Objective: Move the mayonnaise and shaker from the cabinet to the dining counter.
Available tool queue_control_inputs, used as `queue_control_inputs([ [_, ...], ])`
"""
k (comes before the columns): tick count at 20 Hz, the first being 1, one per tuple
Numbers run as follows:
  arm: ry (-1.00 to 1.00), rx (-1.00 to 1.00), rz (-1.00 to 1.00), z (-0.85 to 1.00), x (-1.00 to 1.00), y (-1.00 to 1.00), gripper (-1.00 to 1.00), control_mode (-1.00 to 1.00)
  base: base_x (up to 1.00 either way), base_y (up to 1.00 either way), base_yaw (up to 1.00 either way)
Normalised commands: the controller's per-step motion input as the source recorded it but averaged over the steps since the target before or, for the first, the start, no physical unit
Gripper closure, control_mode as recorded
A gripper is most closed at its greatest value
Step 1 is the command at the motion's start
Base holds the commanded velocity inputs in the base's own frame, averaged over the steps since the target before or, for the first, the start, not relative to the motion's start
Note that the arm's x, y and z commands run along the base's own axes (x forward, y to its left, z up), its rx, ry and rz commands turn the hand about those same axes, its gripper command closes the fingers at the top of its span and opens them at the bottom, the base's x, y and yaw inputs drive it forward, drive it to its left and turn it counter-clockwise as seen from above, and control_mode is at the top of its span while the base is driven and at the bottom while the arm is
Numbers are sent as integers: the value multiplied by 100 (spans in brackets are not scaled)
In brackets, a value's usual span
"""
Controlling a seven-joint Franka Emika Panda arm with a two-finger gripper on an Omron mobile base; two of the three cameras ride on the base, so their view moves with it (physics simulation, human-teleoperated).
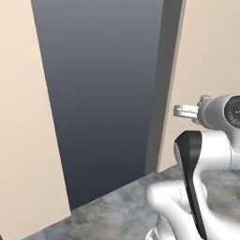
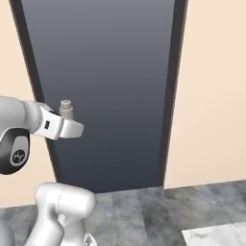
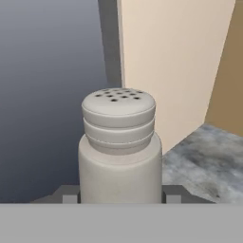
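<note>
Shaker upright between jaws

You see the shaker as matt, pale grey-white, smooth like plastic or ceramic, its ribbed cap pierced with small holes; behind it you have a dark grey panel, smooth with a faint satin sheen; the beige wall looks flat and matt; the floor reads as mottled grey stone.

One shaker, with ten or so small holes in its cap, one dark tall panel, and one gripper.
</note>
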Motion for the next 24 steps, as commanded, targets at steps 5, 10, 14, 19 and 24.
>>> queue_control_inputs([
  [5,0,0,0,0,0,0,100,100,48,-22,-32],
  [10,0,0,0,0,0,0,100,100,49,-15,-34],
  [14,0,0,0,0,0,0,100,100,51,-13,-33],
  [19,0,0,0,0,0,0,100,100,59,-2,-31],
  [24,0,0,0,0,0,0,100,100,51,0,-40],
])
